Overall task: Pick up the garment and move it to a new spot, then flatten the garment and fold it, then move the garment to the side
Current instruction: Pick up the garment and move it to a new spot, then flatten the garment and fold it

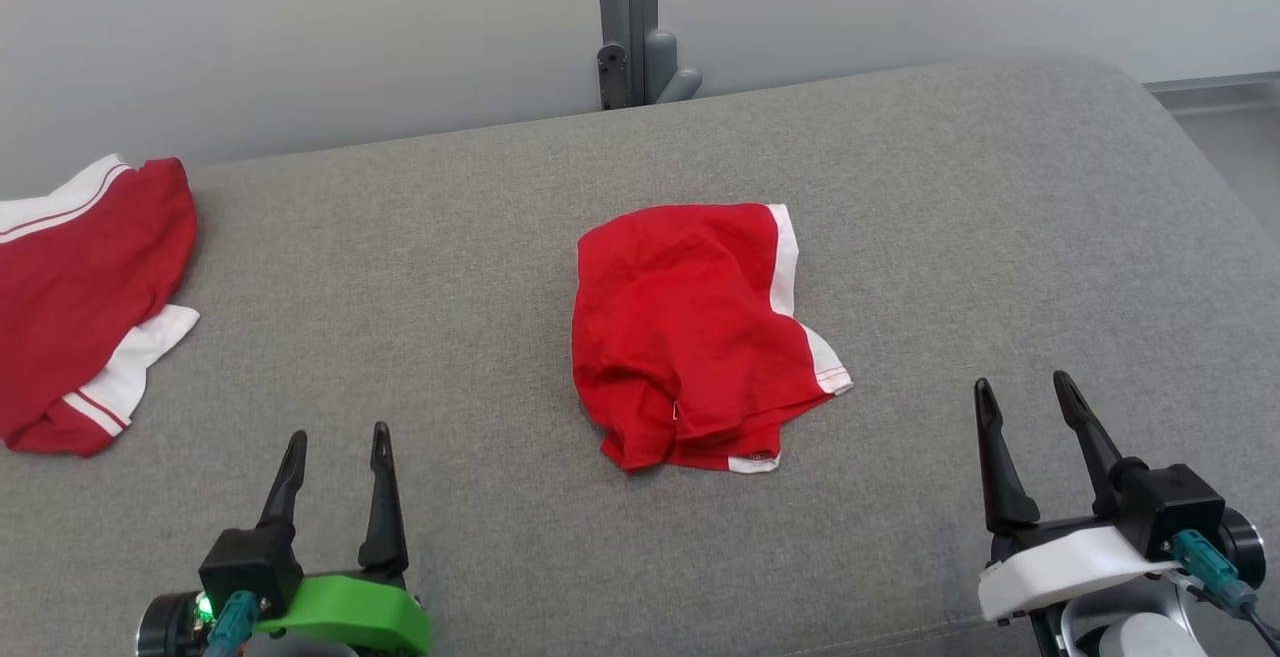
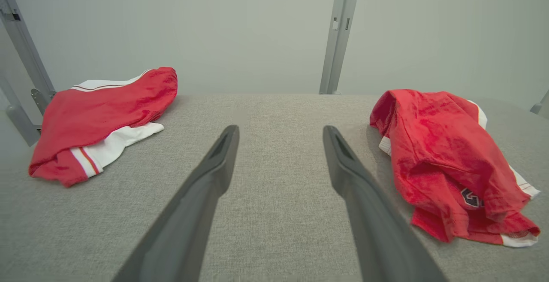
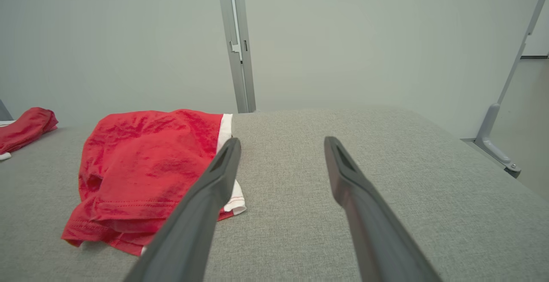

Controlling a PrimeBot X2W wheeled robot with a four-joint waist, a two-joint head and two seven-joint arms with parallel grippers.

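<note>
A crumpled bright red garment [image 1: 690, 337] with white trim lies in a heap at the middle of the grey padded table [image 1: 950, 187]. It shows at the right of the left wrist view [image 2: 446, 162] and at the left of the right wrist view [image 3: 146, 170]. My left gripper [image 1: 338, 445] stands open near the table's front left, well short of the garment, with nothing between its fingers [image 2: 210, 174]. At the front right my right gripper [image 1: 1025, 389] is open too, empty, a little to the right of the garment's near corner.
A second red and white garment [image 1: 85, 297] lies bunched at the table's far left edge, also in the left wrist view [image 2: 103, 119]. A grey metal post [image 1: 628, 22] stands against the pale wall behind. The table's right edge [image 1: 1215, 167] drops to the floor.
</note>
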